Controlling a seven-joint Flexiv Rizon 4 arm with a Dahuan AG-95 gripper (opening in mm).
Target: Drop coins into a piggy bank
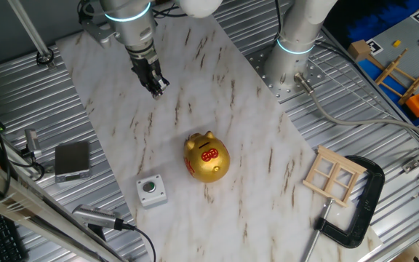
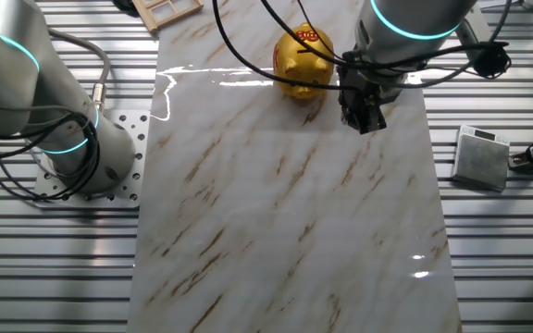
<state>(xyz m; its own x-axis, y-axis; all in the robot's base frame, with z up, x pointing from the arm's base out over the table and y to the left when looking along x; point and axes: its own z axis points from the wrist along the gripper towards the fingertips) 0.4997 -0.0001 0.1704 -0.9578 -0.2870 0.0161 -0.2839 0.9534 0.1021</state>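
The gold piggy bank (image 1: pixel 206 157) stands upright near the middle of the marble board (image 1: pixel 268 153), red markings on its back. It also shows at the far edge in the other fixed view (image 2: pixel 303 63). My gripper (image 1: pixel 157 88) hangs over the board's far left part, well apart from the pig and above the surface. In the other fixed view the gripper (image 2: pixel 365 120) is just right of the pig and nearer the camera. The fingers are close together and look shut. No coin can be made out between them or on the board.
A small grey box with a green button (image 1: pixel 151 191) sits left of the pig. A wooden window frame (image 1: pixel 333 175) and a black clamp (image 1: pixel 361 207) lie at the right. A grey block (image 1: pixel 73 160) lies off the board at the left. A second arm's base (image 1: pixel 297 44) stands behind.
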